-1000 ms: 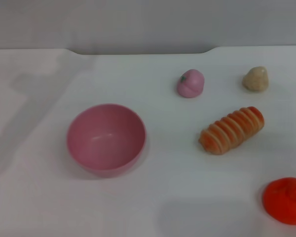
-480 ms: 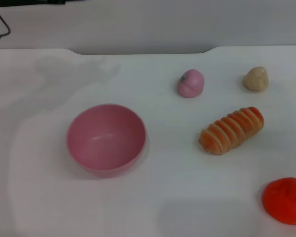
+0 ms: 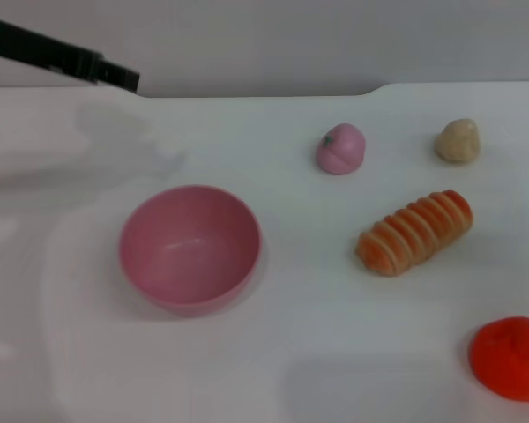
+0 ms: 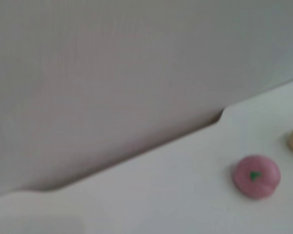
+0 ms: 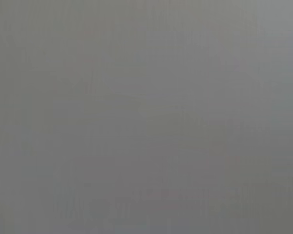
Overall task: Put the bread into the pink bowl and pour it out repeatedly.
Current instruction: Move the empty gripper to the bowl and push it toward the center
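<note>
The pink bowl (image 3: pixel 190 248) stands upright and empty on the white table, left of centre in the head view. The bread (image 3: pixel 414 233), orange-and-cream striped, lies on the table to the bowl's right, well apart from it. My left gripper (image 3: pixel 123 77) reaches in from the upper left as a black bar, high over the table's back edge, behind and to the left of the bowl. It touches nothing. My right gripper is not in view; its wrist view shows only plain grey.
A small pink peach-like toy (image 3: pixel 340 148) lies behind the bread and also shows in the left wrist view (image 4: pixel 256 176). A beige lump (image 3: pixel 458 141) sits at the back right. An orange-red round thing (image 3: pixel 511 357) lies at the front right edge.
My left gripper has come into the head view at the upper left, moving right and down. Its shadow has shifted across the table's left side. The bowl, the bread and the other toys have not moved.
</note>
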{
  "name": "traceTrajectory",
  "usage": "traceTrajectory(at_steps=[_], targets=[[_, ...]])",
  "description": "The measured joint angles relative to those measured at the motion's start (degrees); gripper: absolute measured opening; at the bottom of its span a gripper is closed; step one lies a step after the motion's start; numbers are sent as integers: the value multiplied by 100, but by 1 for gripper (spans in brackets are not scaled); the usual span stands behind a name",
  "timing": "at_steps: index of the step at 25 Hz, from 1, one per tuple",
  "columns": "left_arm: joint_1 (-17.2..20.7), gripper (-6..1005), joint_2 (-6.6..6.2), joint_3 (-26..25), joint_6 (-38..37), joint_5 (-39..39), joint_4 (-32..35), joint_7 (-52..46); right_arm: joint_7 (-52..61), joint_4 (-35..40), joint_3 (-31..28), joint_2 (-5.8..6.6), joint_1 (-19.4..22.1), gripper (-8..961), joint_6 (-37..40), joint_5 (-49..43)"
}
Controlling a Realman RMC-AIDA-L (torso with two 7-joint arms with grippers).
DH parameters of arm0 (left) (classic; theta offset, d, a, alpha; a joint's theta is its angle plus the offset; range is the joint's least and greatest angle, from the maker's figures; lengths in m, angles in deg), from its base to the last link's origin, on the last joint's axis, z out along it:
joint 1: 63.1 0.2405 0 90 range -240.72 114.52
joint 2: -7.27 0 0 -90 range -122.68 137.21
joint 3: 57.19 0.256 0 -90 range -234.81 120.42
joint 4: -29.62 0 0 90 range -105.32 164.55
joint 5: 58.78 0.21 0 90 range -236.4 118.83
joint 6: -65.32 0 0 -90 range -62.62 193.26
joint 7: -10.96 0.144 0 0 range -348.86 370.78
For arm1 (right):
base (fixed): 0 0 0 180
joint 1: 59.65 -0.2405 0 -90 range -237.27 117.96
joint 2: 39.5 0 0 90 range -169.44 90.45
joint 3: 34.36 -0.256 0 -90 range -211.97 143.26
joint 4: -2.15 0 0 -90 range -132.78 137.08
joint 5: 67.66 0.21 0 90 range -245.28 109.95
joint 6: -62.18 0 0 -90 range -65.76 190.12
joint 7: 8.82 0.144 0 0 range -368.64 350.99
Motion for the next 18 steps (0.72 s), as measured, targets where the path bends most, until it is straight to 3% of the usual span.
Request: traceTrajectory(at_steps=[10, 15, 18], targets=[[93, 490, 295, 31, -249, 525, -28, -55, 4, 23, 51, -1, -38, 547, -9, 0], [95, 487, 586, 63, -261, 1379, -26, -97, 5, 20, 78, -3, -76, 547, -9, 0], [72, 504, 694, 81, -274, 1524, -4, -54, 5, 20, 126, -15, -81, 547, -9, 0]])
